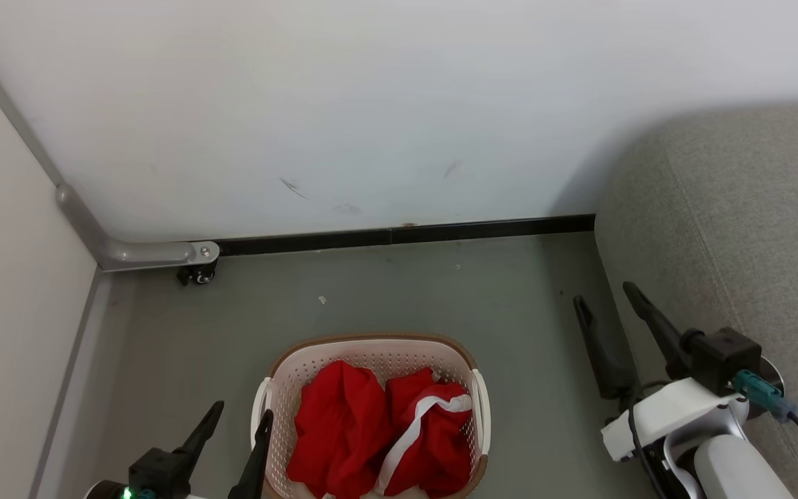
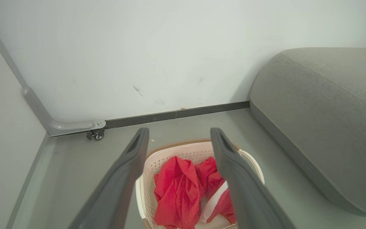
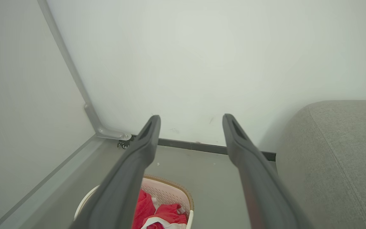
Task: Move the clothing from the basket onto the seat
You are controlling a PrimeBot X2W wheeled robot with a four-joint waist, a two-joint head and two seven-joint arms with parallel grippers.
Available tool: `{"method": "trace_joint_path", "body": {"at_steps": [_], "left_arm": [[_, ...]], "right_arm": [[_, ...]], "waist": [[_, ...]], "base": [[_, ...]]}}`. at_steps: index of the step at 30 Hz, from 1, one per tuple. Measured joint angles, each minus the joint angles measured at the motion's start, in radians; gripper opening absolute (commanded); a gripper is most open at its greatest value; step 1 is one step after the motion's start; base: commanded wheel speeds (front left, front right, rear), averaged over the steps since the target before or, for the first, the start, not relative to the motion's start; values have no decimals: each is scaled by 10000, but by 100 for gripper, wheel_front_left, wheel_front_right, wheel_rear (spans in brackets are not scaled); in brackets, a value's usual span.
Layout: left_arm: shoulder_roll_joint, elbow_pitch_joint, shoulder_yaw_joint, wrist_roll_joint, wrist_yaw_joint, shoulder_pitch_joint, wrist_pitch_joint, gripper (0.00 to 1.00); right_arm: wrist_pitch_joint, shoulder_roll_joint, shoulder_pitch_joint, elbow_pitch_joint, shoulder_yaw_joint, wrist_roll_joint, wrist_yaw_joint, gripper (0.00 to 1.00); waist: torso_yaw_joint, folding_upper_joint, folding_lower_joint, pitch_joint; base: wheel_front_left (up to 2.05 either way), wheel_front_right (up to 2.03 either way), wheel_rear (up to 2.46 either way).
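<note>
The left gripper (image 1: 242, 410) is held with its fingers spread apart and empty, just beside the left handle of the basket (image 1: 371, 340). The right gripper (image 1: 604, 292) is likewise spread and empty, raised between the basket and the seat (image 1: 738, 229). The clothing (image 1: 371, 430) is heaped inside the basket, which is set on the floor (image 1: 406, 291).

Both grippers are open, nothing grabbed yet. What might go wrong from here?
1. The plain red garment and the red garment with white stripe trim lie bunched together in the cream perforated plastic basket; pinching one may drag the other onto the floor.
2. The open left gripper sits close by the basket's left handle, so descending may knock the basket.
3. The open right gripper hangs near the light grey fabric sofa and may brush it.
</note>
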Motion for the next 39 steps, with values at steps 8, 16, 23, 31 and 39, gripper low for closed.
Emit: {"method": "trace_joint_path", "body": {"at_steps": [8,16,23,31,39], "left_arm": [[-8,468,-535,19,-2,-478,0,100],[-12,890,-1089,328,-82,-1168,15,100],[-19,1432,-1419,470,-86,-1681,297,100],[-63,1981,-1595,466,-86,-2306,606,100],[-176,2485,-1634,242,-88,-2871,913,100]], "right_arm": [[-2,4,-487,-209,-63,-138,0,100],[-2,4,-881,-468,-44,-324,0,100],[-2,2,-1202,-621,8,-407,0,100],[-4,4,-1635,-876,151,-431,0,100],[-15,4,-2006,-1081,259,-529,0,100]], "waist": [[-34,0,0,357],[-92,0,-1,809],[-160,0,-1,1287],[-266,0,-1,1922],[-380,0,-1,2540]], "base": [[0,0,0],[0,0,0],[0,0,0],[0,0,0],[0,0,0]]}}
